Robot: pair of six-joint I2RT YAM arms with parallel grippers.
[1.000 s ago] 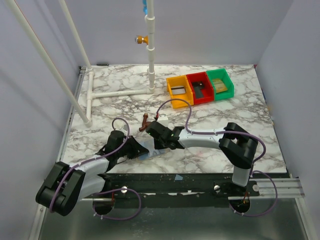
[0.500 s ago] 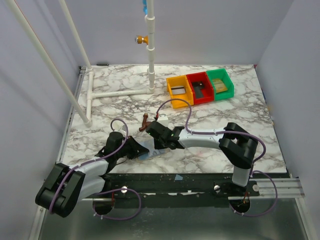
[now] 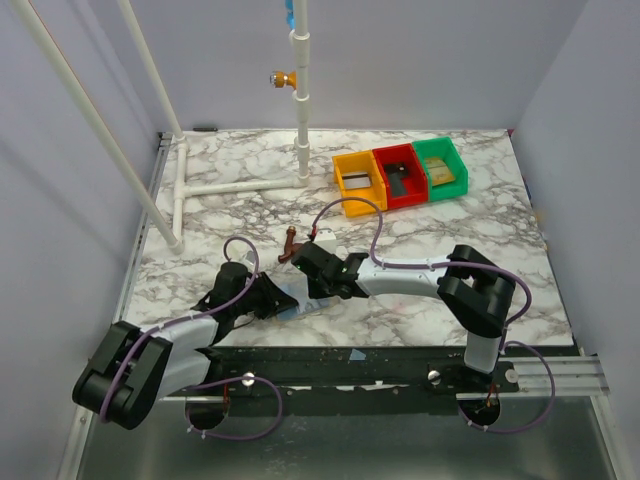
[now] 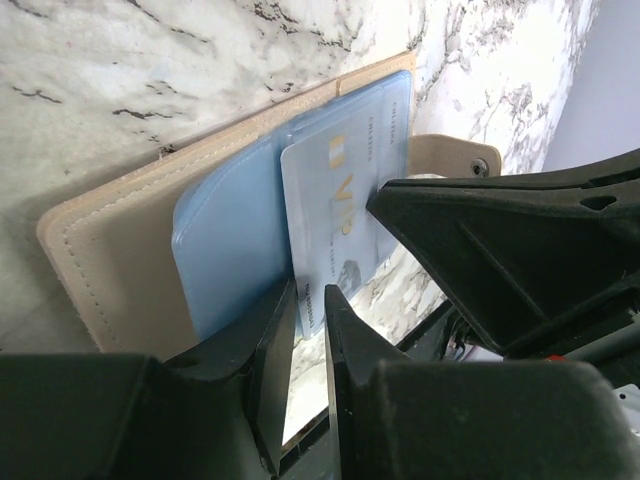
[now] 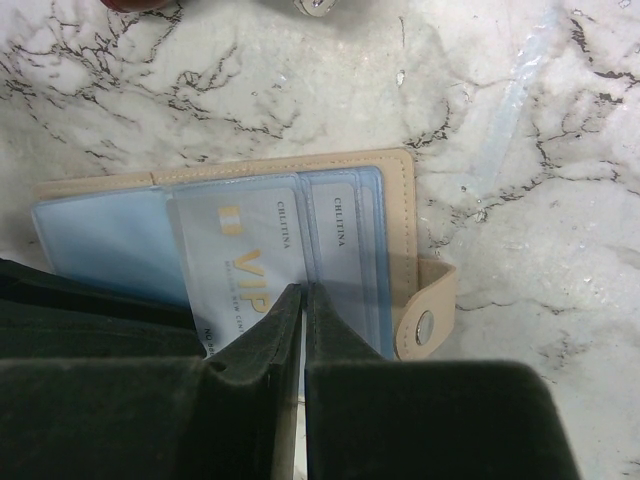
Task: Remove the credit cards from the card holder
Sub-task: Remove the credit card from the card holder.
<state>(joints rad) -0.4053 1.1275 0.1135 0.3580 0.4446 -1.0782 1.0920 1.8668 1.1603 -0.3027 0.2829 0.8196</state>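
So the card holder (image 5: 405, 210) lay open, flat on the table (image 5: 500, 100) near its front edge. The left gripper (image 4: 308, 340) looked set at the free edge of the half-out VIP card, probably to pull it out. The right gripper (image 5: 303, 320), fingers pressed together, held the holder's sleeve still at the VIP card's other edge.

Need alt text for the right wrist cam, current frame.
The right gripper, jaws almost closed, tips on a pale VIP card partly out of the clear blue sleeves of an open beige card holder, lying flat on the marble table.
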